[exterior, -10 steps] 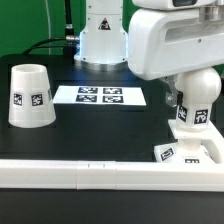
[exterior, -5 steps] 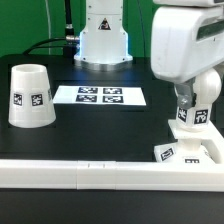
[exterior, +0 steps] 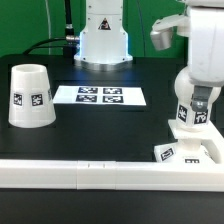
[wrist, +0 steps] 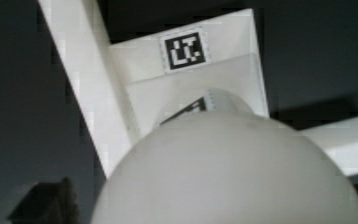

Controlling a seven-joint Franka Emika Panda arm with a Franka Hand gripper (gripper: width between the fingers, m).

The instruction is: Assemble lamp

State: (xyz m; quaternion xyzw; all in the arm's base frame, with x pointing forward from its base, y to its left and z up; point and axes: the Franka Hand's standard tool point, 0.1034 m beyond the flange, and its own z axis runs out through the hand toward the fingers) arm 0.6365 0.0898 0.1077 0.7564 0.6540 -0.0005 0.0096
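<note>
Black worktop [exterior: 120, 125], green backdrop; arm's white pedestal [exterior: 103, 38] at rear; long white rail [exterior: 80, 176] along near edge. Bulb [exterior: 190, 113] upright on square base [exterior: 195, 153] at exterior view's right, base touching rail; claw [exterior: 204, 100] at bulb's head, open, not gripping it. Shade [exterior: 30, 96] stands well apart at exterior view's left, narrow end up; marker board [exterior: 100, 96] flat between them.

We see a black tabletop [exterior: 100, 130] under even light. The marker board [exterior: 100, 96] lies flat at mid-frame, a long white rail [exterior: 70, 173] runs along the lower edge, and there is green at upper left.
</note>
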